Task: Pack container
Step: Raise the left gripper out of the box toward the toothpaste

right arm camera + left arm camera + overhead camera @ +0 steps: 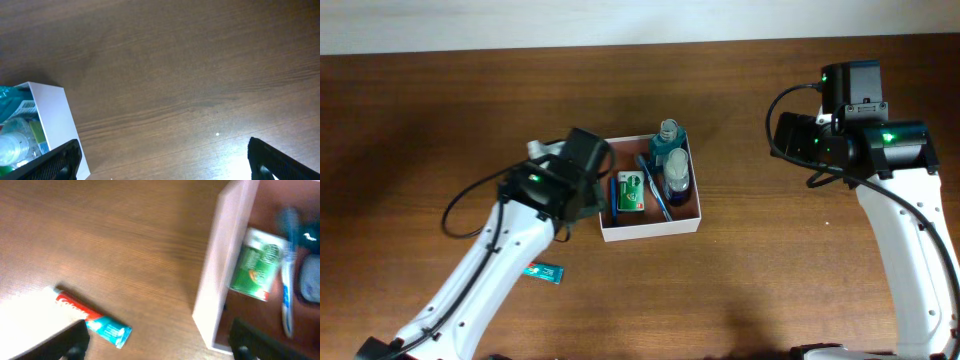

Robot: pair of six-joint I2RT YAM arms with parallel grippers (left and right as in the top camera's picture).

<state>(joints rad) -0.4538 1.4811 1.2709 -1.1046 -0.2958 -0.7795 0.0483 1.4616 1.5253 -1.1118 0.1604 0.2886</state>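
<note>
- Wooden table (740,290) is carrying the container (650,229) mid-table. It is already holding bottles (677,172), a toothbrush (654,192) and a green packet (631,192).
- Right gripper (167,167) is hovering well right of the container, fingers spread wide, empty.
- Left gripper (160,347) is hanging just left of the container, fingers wide apart, gripping nothing.
- Toothpaste tube (95,319) is lying outside, left of the container; probably the last thing needing packing.

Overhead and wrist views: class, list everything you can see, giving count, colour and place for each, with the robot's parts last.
container: one, white walls, reddish-brown floor, mid-table
green packet: one, green, inside container
toothbrush: one, blue, inside container
bottles: two, clear with teal, inside container
toothpaste tube: one, white, red, teal, on table outside container
table: one, brown wood
left gripper: one, black, open, beside container
right gripper: one, black, open, over table
</note>
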